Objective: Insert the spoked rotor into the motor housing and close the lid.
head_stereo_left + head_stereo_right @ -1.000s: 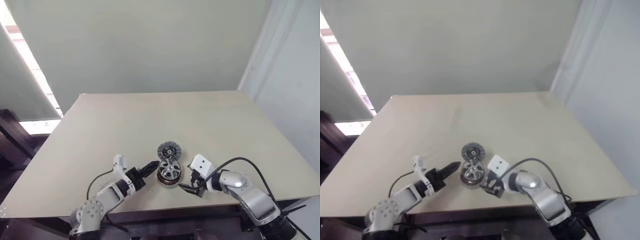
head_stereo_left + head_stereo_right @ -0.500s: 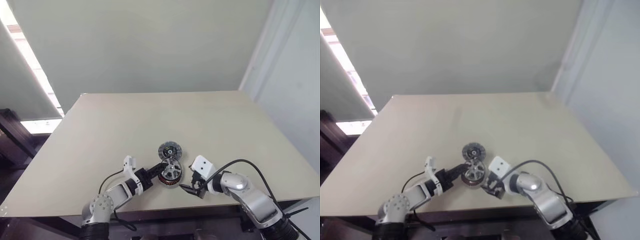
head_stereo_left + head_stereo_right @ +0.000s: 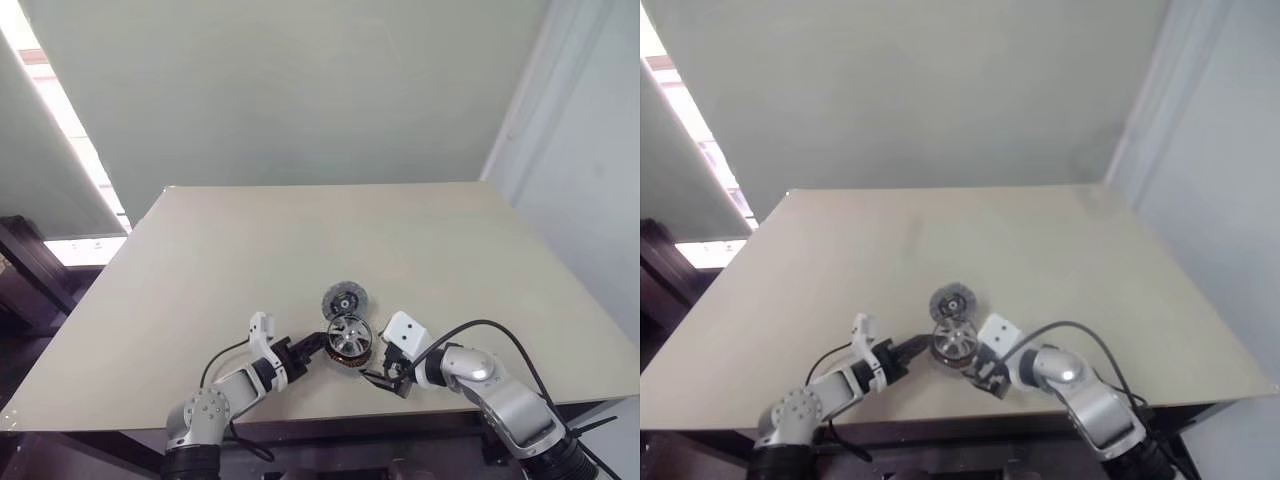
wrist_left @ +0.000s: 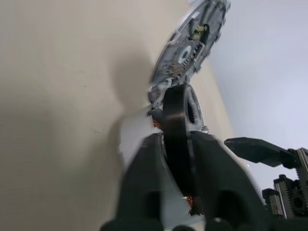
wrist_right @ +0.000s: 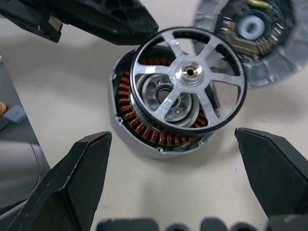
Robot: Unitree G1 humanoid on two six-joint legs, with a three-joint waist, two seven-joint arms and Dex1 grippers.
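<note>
Low in the frame's centre, the left gripper [image 3: 312,347] pinches the spoked rotor [image 5: 188,79], tilted, overlapping the motor housing [image 5: 144,130]; the right gripper [image 3: 378,378] waits spread just right.

Both head views look forward and down from above the near edge of the beige rectangular table [image 3: 300,250], well back from the round silver copper-wound motor housing [image 3: 349,344]. Each wrist view sits close beside that housing [image 5: 159,120], looking across it from opposite sides; all share the housing and the ribbed grey disc lid [image 5: 260,38] beyond it.
</note>
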